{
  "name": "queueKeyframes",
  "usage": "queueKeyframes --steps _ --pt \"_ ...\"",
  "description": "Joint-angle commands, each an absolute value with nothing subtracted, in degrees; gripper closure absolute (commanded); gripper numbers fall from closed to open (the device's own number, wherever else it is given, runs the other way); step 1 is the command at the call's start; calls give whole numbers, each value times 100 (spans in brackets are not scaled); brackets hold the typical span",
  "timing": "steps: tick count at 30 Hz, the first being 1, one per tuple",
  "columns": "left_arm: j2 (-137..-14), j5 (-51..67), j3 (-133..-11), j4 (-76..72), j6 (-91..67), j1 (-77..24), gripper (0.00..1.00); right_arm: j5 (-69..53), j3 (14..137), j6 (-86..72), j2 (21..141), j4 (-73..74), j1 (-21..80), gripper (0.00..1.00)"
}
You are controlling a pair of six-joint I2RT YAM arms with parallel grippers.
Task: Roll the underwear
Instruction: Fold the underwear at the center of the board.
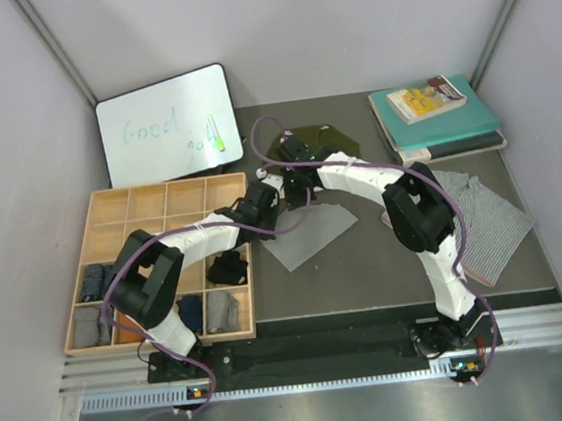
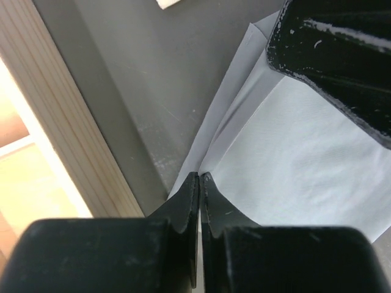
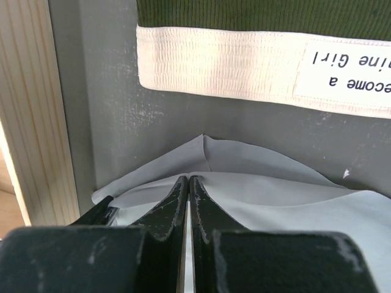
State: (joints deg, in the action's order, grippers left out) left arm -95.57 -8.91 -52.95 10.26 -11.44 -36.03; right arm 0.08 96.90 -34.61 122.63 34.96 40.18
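Observation:
The plain light grey underwear (image 1: pixel 312 233) lies on the dark table just right of the tray. My left gripper (image 2: pixel 200 176) is shut, pinching that grey cloth (image 2: pixel 293 159) at its far left corner. My right gripper (image 3: pixel 188 179) is shut too, holding a raised fold of the grey cloth (image 3: pixel 269 183) close beside the left one. Both grippers meet over the cloth's far corner (image 1: pixel 278 199). The olive green underwear (image 1: pixel 317 146) with its cream waistband (image 3: pixel 232 61) lies just beyond. The grey-and-white patterned underwear (image 1: pixel 485 214) lies flat at the right.
A wooden compartment tray (image 1: pixel 110 210), holding several rolled garments, stands at the left, its rim (image 2: pixel 67 146) close to both grippers. A whiteboard (image 1: pixel 166 122) leans at the back. Teal books (image 1: pixel 437 119) are stacked at the back right.

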Motion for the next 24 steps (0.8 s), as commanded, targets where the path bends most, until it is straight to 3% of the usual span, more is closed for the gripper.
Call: queueKeyframes --steps 1,3,4,5,6,7,10,14,24 --pt "-9615 -1090 -5493 897 -949 -3577 88 26 10133 -3384 12358 3454 3902 98" --pt "-9589 -1142 -5493 862 -914 -3577 79 26 10169 -3384 12349 3445 3867 91" --pt "-9580 -1160 -5484 844 -905 -3577 72 18 10204 -3384 12349 3428 3850 79" --pt "-9563 -1178 -5484 818 -897 -3577 67 -122 10230 -3375 12340 3428 3815 74" --pt "-9545 -1186 -5476 791 -896 -3577 65 -158 10257 -3375 12331 3419 3806 69" --pt "-9536 -1187 -5484 791 -896 -3577 61 -167 10318 -3366 12296 3419 3797 58" --pt "-9466 -1213 -5458 756 -879 -3577 57 -193 10406 -3305 12165 3428 3753 48" --pt "-9334 -1292 -5379 712 -905 -3577 51 -211 10205 -3217 11805 3507 3630 42" --pt "-9316 -1257 -5160 598 -993 -3577 50 -290 7597 -3006 9969 3226 2734 38"
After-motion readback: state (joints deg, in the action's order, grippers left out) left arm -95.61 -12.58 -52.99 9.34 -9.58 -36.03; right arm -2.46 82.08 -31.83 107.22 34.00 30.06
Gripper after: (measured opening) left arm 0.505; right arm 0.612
